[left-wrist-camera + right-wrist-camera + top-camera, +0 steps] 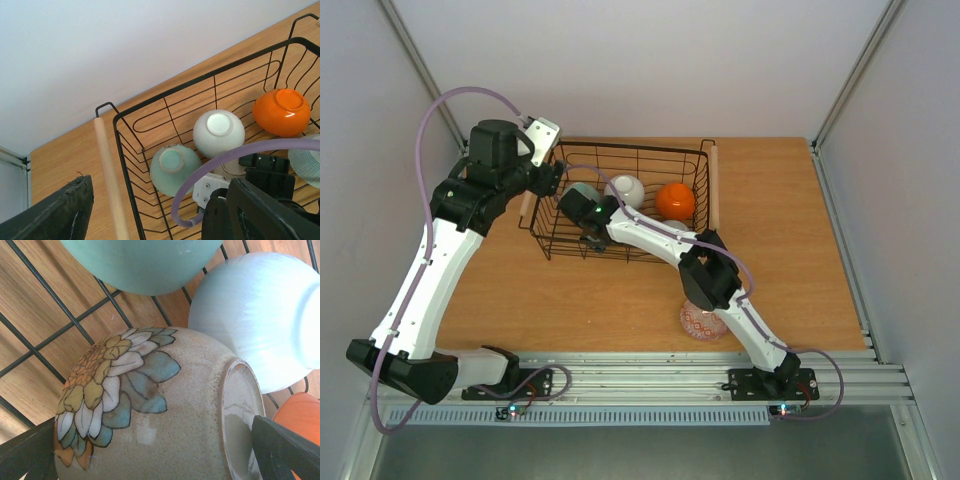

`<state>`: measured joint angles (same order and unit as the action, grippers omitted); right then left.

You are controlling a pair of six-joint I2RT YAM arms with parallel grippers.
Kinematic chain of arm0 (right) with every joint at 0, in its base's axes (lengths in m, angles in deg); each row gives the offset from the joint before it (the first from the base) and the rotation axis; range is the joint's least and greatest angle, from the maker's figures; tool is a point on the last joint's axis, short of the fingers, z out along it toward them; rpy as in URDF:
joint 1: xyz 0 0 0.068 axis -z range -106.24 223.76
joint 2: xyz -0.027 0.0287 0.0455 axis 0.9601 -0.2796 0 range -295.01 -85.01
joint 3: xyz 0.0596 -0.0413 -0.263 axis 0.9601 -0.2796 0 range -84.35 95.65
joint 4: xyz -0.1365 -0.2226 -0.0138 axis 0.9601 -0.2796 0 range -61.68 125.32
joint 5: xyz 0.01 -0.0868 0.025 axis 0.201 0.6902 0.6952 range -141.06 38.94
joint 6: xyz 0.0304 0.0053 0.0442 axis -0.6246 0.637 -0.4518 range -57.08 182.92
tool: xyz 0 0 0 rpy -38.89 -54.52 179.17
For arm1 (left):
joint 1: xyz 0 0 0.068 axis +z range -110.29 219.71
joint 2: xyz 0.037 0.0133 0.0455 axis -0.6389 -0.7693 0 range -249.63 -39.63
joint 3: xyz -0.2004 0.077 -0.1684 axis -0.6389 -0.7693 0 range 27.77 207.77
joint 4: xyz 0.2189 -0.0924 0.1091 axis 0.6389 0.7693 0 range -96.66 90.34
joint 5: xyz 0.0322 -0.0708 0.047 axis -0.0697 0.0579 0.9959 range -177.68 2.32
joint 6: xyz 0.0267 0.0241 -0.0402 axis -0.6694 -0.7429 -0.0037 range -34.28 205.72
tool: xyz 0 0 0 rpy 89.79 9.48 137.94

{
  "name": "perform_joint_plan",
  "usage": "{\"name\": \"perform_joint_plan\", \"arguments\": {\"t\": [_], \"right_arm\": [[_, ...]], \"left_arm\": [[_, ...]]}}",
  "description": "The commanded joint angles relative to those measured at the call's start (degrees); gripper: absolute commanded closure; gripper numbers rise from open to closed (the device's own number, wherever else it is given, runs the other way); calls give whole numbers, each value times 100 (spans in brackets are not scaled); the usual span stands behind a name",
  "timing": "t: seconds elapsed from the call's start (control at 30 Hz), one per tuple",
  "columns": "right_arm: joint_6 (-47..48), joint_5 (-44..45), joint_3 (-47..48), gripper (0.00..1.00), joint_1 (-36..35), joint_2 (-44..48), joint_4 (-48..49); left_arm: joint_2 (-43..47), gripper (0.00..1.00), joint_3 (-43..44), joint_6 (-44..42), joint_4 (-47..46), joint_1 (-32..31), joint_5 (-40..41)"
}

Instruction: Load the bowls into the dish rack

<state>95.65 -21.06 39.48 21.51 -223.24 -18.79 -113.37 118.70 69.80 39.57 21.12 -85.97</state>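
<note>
Inside dish rack (712, 190) | right pincer (152, 435) straddles beige bowl (175, 390), grip unclear | left pincer (553, 178) wide

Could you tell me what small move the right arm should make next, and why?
Probably ease the right end effector down a little. It straddles the flowered bowl, upside down over the floor wires of the rack, close beside the green bowl and the white bowl, so the bowl looks ready to be gripped.

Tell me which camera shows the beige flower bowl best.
Right wrist: the beige flower bowl fills the frame, pattern and foot ring clear. Left wrist shows only a sliver below the white bowl; top external hides it beneath the right arm.
</note>
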Motion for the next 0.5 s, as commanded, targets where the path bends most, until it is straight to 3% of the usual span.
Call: {"name": "perform_joint_plan", "arguments": {"t": [0.0,0.47], "right_arm": [[-178,-926,-395,1,7,-208,58],[120,-1254,-1227,1,-55,246,930]], "left_arm": [[175,27,-49,-53,-203,39,-36],[204,27,-40,-51,-196,39,-32]]}}
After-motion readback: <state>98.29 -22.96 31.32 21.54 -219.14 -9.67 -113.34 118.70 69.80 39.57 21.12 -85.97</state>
